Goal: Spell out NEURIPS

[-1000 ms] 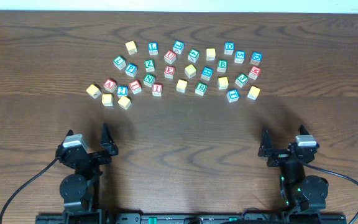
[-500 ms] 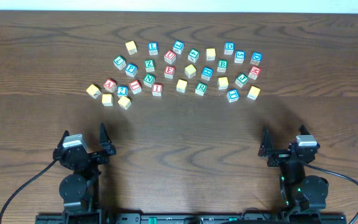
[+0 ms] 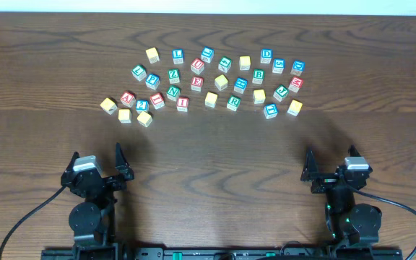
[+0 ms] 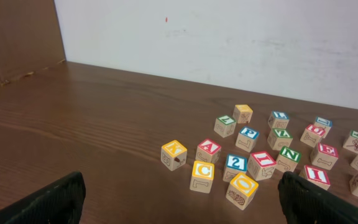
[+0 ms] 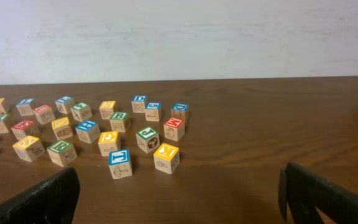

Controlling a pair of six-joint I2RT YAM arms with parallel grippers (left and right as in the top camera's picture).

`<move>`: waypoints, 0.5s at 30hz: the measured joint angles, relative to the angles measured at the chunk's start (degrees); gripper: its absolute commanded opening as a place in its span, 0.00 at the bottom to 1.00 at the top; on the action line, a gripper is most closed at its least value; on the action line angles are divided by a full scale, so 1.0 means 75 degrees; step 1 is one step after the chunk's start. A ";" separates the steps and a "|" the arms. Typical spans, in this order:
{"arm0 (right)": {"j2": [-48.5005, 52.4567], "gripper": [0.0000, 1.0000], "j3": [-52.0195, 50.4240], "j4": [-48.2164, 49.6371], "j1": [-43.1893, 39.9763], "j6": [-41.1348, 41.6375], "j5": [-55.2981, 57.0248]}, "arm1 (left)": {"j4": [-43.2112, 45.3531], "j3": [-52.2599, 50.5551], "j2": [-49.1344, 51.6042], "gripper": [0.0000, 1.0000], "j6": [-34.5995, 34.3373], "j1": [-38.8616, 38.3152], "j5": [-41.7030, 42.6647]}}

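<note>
Two grippers on show, and they match. The left gripper [image 3: 97, 153] has its jaws spread wide with nothing between them, and the right gripper [image 3: 329, 154] is just as wide and just as bare. Both sit low at the near side of the brown counter [image 3: 215, 166]. Out ahead, well apart from either, lies the pack of wooden cubes [image 3: 221, 81]. I count thirty-one from overhead, nine showing a yellow top and the rest pale with green, red or blue lettering, all loose on the wood in a shallow arc. Now the letters that matter. Ahead of the left gripper and off to its right, the red I cube [image 3: 183, 103] sits on the near edge of the pack. The green N cube [image 3: 172, 93] is just behind it, and the red E cube [image 3: 197, 83] is a little further out. The blue P cube [image 3: 152, 81] is to the left of those. Beyond the E is a red one that reads like a U, the U cube [image 3: 198, 66]. The green R cube [image 3: 234, 102] lies on the near edge between the two arms, ahead of the right gripper and well to its left. An S I cannot pick out at this size. Almost straight ahead of the left gripper, the nearest cubes are three yellow-topped ones, with the red A cube [image 4: 209, 149] and the blue 2 cube [image 4: 236, 163] among them.
</note>
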 measured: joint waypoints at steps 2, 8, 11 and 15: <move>0.0000 0.99 0.0000 0.0000 0.0000 0.0000 -0.0012 | 0.0003 0.0000 0.0000 0.98 0.0000 0.0000 0.0000; 0.0000 0.99 0.0000 0.0000 0.0000 -0.0003 -0.0032 | 0.0003 0.0000 0.0000 0.97 0.0000 0.0000 0.0000; 0.0000 0.99 0.0000 0.0000 0.0000 0.0000 -0.0038 | 0.0003 0.0000 0.0000 0.97 0.0003 0.0000 0.0000; 0.0000 0.99 0.0000 0.0000 0.0000 0.0000 -0.0119 | 0.0003 0.0000 0.0000 0.98 0.0012 0.0000 -0.0003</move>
